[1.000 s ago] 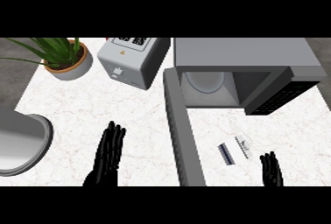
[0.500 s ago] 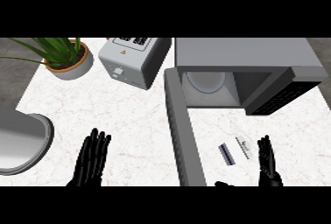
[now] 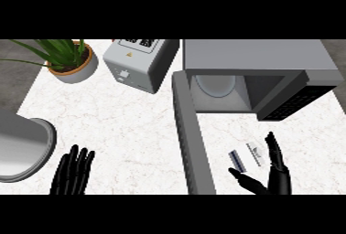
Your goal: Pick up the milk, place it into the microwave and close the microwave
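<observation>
Head view: the right hand (image 3: 278,175) stands open beside the milk (image 3: 247,156), not yet gripping it.

The milk sits near the table's (image 3: 121,123) near edge, towards its right side, between the microwave door (image 3: 189,137) and the right hand. The hand's fingers are straight and its thumb is spread at the carton's near side, which I read as lining up a grasp. The door is swung fully out towards the near edge, leaving the microwave (image 3: 256,59) cavity clear for loading. The carton seems to stand upright with its long axis rising towards the camera, though I cannot be sure. Its top ridge slants from far-left to near-right. The left hand (image 3: 73,171) rests open, fingers straight, at the near edge on the left.
</observation>
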{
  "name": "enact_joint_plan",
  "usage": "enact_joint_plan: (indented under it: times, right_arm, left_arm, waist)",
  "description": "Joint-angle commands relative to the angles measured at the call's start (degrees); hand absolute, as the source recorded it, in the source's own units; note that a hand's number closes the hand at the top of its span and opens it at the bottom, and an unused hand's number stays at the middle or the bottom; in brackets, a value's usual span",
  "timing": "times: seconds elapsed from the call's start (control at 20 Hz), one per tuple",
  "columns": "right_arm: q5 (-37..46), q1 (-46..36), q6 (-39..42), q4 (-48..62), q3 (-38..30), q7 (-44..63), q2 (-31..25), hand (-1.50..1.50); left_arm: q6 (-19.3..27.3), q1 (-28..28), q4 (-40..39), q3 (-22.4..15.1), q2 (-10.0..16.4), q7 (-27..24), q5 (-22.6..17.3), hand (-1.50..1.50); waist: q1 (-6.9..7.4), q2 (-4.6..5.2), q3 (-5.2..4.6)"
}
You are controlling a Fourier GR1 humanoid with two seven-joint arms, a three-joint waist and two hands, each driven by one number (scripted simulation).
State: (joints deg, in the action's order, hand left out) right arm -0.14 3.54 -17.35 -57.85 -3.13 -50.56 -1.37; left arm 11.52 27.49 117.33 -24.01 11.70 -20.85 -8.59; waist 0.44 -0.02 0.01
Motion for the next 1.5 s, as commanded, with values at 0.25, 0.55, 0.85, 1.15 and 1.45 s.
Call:
enact_joint_plan:
  times: [0.25, 0.55, 0.85, 1.15, 1.45]
  right_arm:
    - [-2.2, -7.9, -1.9, 16.8, -7.3, -11.8, -0.4, 1.50]
    - [0.6, -18.7, -1.3, 27.7, -8.3, -7.8, -5.7, 1.50]
    - [5.6, -27.3, 0.3, 34.9, -4.8, -4.9, -10.0, 1.50]
    - [2.6, -29.5, 10.8, 36.9, -6.2, -13.7, -8.0, 1.50]
    - [2.4, -29.0, 13.5, 34.0, -4.5, -11.9, -5.0, 1.50]
  left_arm:
    - [-3.6, 1.3, -3.5, 2.7, 0.9, -4.0, -2.5, -1.50]
    - [-6.3, 1.9, 2.0, 7.2, 4.5, -0.2, -6.2, -1.50]
    - [-5.6, 0.0, -0.6, 7.2, 2.8, -1.8, -4.7, -1.50]
    - [-9.1, 3.3, -0.9, 10.0, 4.1, -3.8, -8.4, -1.50]
    - [-9.7, 7.3, 1.4, 10.3, 4.3, -4.7, -7.3, -1.50]
  waist:
    - [-0.03, 0.04, 0.02]
    - [0.59, 0.15, 0.06]
    - [0.97, 0.35, 0.09]
    - [1.16, 0.37, 0.13]
    - [0.46, 0.00, 0.03]
